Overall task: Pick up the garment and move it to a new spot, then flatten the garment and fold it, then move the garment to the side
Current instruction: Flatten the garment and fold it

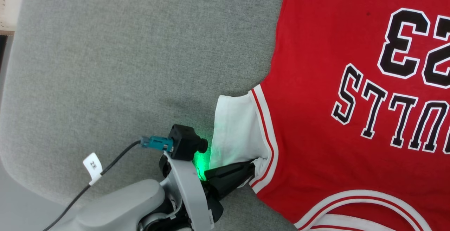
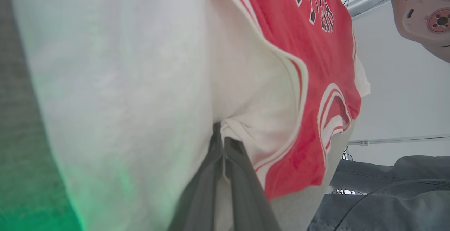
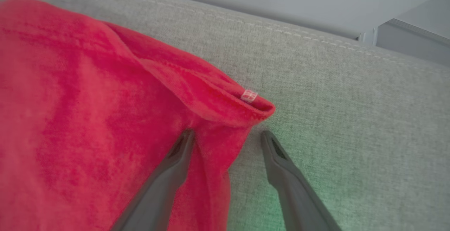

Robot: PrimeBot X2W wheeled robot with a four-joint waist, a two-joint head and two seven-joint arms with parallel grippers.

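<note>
Garment (image 1: 316, 83) position first: it lies spread flat on the grey table (image 1: 123, 65), front up, covering the table's right-hand part in your head view. Its collar trim faces the table's near edge, so the black lettering and the number 23 read upside down to you. The rest of the table top to the left of it shows bare grey weave.

Your left gripper (image 1: 251, 169) reaches in over the table's near edge and is clenched on the garment. The two dark fingers are pressed together with a fold of the white sleeve (image 1: 235, 129) pinched between them, right beside the red-and-white stripe trim. In your left wrist view the same left gripper (image 2: 221, 136) shows no gap at the tips, and the sleeve cloth bunches into small folds where they bite. A green glow from the wrist falls on the sleeve and on the table beside it.

Your right gripper (image 3: 226, 134) is released, fingers spread wide and grasping nothing. One finger (image 3: 179, 153) rests over the red cloth, the other over the bare table (image 3: 351, 118). A folded corner of the garment (image 3: 88, 101) with a small pale tab lies just beyond the tips, near the table's stitched edge.

A black cable (image 1: 116, 155) with a white label (image 1: 93, 166) trails over the table's near corner.
</note>
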